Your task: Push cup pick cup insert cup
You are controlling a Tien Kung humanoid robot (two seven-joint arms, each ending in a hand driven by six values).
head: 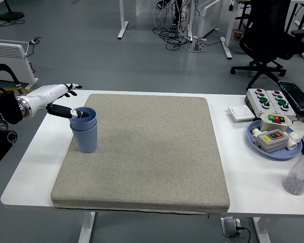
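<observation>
Two blue ribbed cups (84, 130) stand nested, one mostly inside the other, upright on the left part of the grey mat (147, 152). My left hand (66, 101) hovers just left of the cups' rim with its fingers spread and holding nothing. One dark fingertip (79, 114) lies over the rim of the inner cup. The right arm is out of view.
At the table's right side are a blue plate (273, 147) with switch boxes, a button box (269, 99), a white switch plate (240, 113) and a plastic bottle (300, 173). An office chair (268, 35) stands beyond the table.
</observation>
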